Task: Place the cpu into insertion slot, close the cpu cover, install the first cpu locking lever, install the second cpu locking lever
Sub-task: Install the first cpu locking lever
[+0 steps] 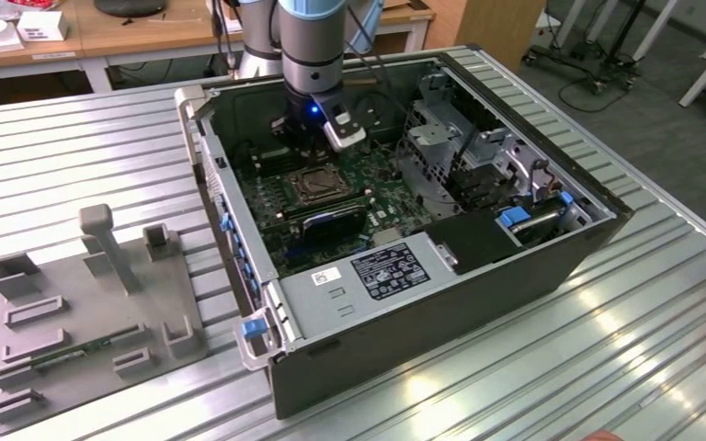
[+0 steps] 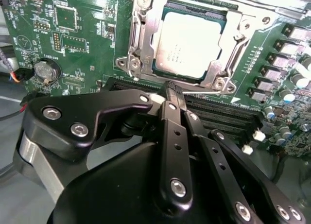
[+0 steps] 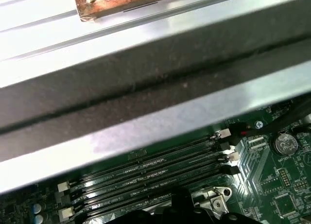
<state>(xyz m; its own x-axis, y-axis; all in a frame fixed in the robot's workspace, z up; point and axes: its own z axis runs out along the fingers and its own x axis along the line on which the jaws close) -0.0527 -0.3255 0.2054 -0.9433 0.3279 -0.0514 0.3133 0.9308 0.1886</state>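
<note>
Cpu [image 2: 188,43] seated in insertion slot [image 2: 138,44]; closed tool [image 2: 171,88] hangs just beside.

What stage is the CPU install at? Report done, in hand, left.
Done: the cpu sits in the insertion slot, and the cpu cover looks lowered around it. In hand: nothing visibly held; the gripper, shut, is beside the socket's edge, over the memory slots. Left: the locking levers; whether either is latched I cannot tell.

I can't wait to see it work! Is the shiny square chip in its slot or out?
In: in the second wrist view the cpu sits flat inside the silvery-rimmed insertion slot.
</note>
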